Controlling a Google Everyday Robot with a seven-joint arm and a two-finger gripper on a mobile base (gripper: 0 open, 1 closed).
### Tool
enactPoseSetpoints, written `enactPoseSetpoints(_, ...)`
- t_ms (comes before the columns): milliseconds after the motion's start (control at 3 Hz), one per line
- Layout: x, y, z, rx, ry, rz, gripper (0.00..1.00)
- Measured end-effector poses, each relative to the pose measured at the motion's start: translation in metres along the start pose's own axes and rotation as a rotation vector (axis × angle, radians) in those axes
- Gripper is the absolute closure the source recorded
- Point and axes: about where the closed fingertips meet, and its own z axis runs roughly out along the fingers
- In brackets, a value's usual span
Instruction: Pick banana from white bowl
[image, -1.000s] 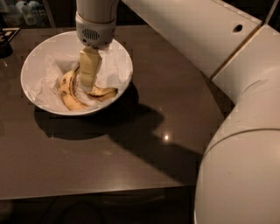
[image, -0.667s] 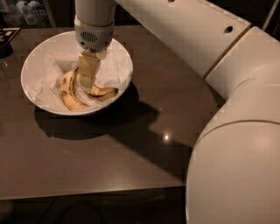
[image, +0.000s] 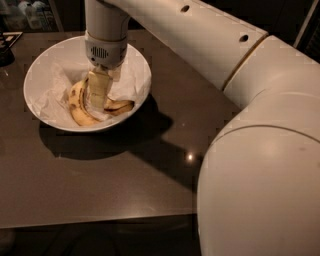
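The arm reaches straight down, pincer in the white bowl at the banana — grip unclear.

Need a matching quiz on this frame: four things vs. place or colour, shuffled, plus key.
1 pincer
2 banana
3 white bowl
4 table

A dark, bears the bowl
B yellow, curved, lying in the bowl
C down inside the bowl, over the fruit
D round, on the table's far-left part

Pairs: 1-C, 2-B, 3-D, 4-A
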Motion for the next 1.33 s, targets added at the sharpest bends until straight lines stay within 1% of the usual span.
enactPoseSetpoints(333,0.002,-0.005,0.016,-0.036,0.020,0.043,0.35)
enactPoseSetpoints(667,0.000,-0.009,0.032,-0.077,0.032,0.074,0.34)
enactPoseSetpoints(1000,-0.001,-0.010,0.041,-0.102,0.036,0.086,0.34)
enactPoseSetpoints(1333,0.003,-0.009,0.056,-0.130,0.055,0.100,0.54)
